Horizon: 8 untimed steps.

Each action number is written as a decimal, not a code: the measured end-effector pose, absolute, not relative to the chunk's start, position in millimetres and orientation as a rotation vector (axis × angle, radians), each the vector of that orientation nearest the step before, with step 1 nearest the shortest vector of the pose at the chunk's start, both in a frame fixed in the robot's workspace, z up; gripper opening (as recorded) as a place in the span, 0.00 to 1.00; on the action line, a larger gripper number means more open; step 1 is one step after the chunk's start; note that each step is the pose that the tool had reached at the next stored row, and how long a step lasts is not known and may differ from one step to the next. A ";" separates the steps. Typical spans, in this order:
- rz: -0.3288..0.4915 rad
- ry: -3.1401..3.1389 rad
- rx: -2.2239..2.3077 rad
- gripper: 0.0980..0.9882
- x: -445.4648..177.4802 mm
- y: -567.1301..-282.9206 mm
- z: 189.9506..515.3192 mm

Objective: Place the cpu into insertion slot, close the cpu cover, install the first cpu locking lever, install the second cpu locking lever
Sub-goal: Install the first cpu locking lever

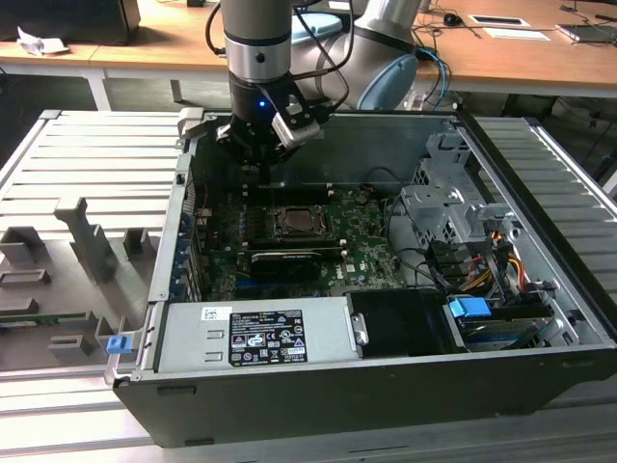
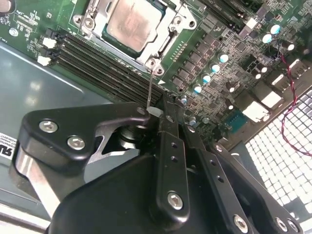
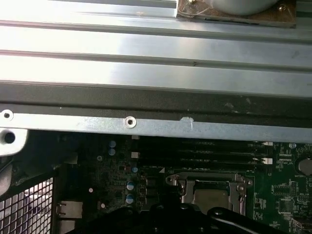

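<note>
The cpu (image 2: 134,22) lies flat in its socket on the green motherboard, its silvery top showing through the window of the cpu cover (image 2: 100,22), which is folded down over it. In the first wrist view the cpu (image 3: 210,196) and the cover (image 3: 187,181) sit just beyond the black gripper body. A thin wire locking lever (image 2: 152,90) rises from the socket corner to my gripper (image 2: 156,114), whose fingers are shut on the lever's tip. In the exterior view the gripper (image 1: 265,178) hangs just behind the socket (image 1: 297,224), inside the open computer case.
Black memory slots (image 2: 97,61) run beside the socket. Capacitors and ports (image 2: 214,73) crowd the board near the gripper. The case's rear wall (image 3: 156,126) stands close behind. Memory modules, the power supply (image 1: 255,333) and drive cages with cables (image 1: 463,241) fill the case.
</note>
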State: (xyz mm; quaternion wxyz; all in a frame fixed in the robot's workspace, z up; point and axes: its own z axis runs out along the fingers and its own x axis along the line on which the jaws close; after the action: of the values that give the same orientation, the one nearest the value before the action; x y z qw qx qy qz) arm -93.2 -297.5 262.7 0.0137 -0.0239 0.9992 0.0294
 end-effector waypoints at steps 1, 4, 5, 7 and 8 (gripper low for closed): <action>0.092 3.112 -0.074 0.01 -92.9 -297.5 262.7; 0.092 3.112 -0.074 0.01 -92.2 -297.5 262.7; 0.092 3.112 -0.074 0.01 -91.9 -297.5 262.7; 0.092 3.112 -0.074 0.01 -91.4 -297.5 262.7; 0.092 3.112 -0.074 0.01 -91.2 -297.5 262.7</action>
State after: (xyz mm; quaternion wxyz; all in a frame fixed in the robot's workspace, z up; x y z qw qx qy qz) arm -91.2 -297.5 262.7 0.0137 -0.0239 0.9992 0.0295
